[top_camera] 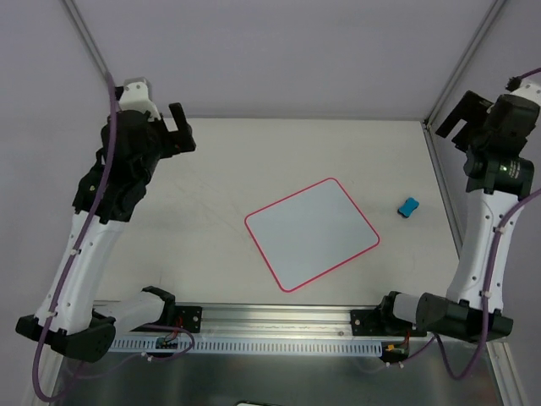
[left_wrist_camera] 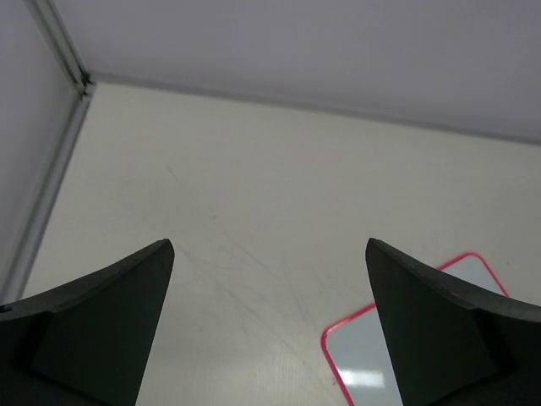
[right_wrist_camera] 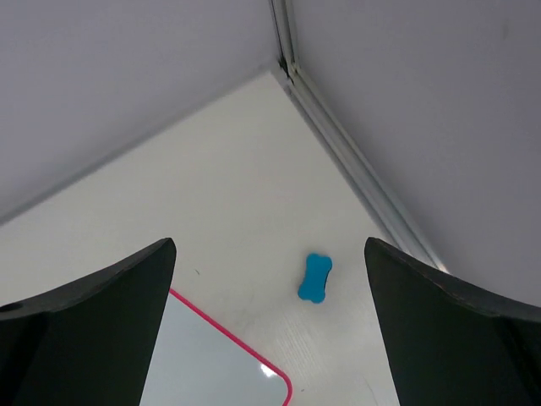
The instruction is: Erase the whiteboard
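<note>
Whiteboard blank, tilted, mid-frame; blue eraser to its right.
Left gripper and right gripper gape wide, holding nothing.

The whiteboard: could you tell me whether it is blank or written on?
Blank: the whiteboard shows no writing in the top view; wrist views show only its corners, also unmarked.
</note>
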